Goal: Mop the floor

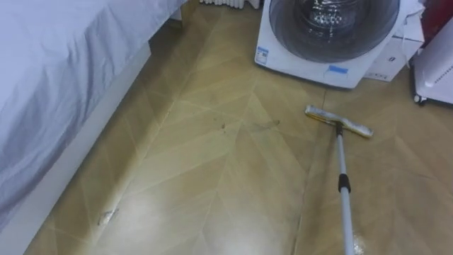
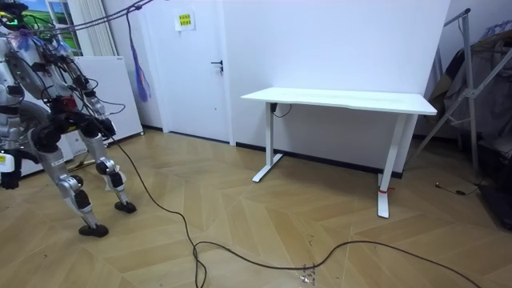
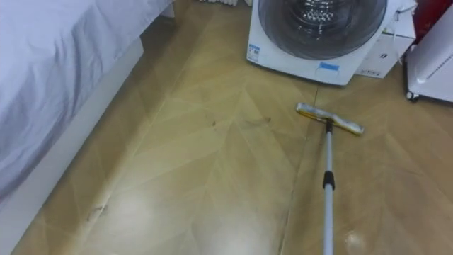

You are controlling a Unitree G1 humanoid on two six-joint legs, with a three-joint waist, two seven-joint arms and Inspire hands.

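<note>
A flat mop lies on the wooden floor, its pale head (image 1: 338, 121) just in front of the washing machine (image 1: 333, 35). The grey pole (image 1: 344, 191) runs from the head straight back to the bottom edge of the picture, where its lower end is cut off. Faint dark smudges (image 1: 223, 126) mark the floor left of the mop head. In the room view the robot stands at the far left edge with knees bent, facing out of the picture.
A bed with a grey sheet (image 1: 56, 71) fills the left side. A small scrap (image 1: 106, 217) lies on the floor by the bed's base. A white appliance on wheels (image 1: 435, 71) stands right of the washer. A white desk (image 2: 344, 100) stands by the room's far wall.
</note>
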